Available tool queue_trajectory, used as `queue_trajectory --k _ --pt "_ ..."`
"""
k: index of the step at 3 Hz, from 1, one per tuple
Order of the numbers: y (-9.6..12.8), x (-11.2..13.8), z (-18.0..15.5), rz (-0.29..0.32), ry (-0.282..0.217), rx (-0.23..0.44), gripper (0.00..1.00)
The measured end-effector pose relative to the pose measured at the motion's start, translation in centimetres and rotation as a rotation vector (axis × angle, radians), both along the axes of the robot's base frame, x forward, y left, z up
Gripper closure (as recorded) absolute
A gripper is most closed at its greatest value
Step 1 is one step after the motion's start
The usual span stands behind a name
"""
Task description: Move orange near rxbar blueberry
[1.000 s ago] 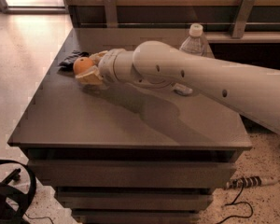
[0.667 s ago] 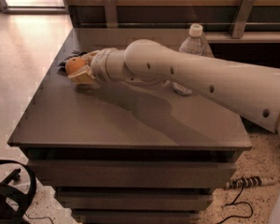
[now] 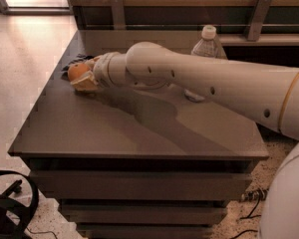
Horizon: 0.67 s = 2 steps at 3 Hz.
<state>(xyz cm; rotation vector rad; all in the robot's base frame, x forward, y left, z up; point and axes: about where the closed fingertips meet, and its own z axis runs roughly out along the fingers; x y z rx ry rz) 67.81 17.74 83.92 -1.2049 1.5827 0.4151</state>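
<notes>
The orange (image 3: 77, 71) is a round bright fruit at the far left of the dark table (image 3: 114, 128). My gripper (image 3: 82, 76) is at the end of the long white arm and is shut on the orange, which sits low by the table top. The rxbar blueberry (image 3: 71, 62) shows as a dark crinkled packet just behind and left of the orange, mostly hidden by the gripper and the fruit. The orange is right next to the packet.
A clear plastic water bottle (image 3: 205, 46) with a white cap stands at the back of the table, partly behind my arm. The table's left edge is close to the orange. A black wheeled object (image 3: 10, 210) lies on the floor at lower left.
My gripper has carried the orange a little further left and back, closer to the dark packet. The bottle has not moved.
</notes>
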Motion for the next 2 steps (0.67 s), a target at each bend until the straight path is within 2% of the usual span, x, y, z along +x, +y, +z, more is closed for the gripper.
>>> queue_trajectory --k 1,2 --pt "0.15 -0.09 0.09 0.003 -0.001 0.001 0.82" --pt "0.34 -0.18 0.14 0.006 -0.002 0.001 0.57"
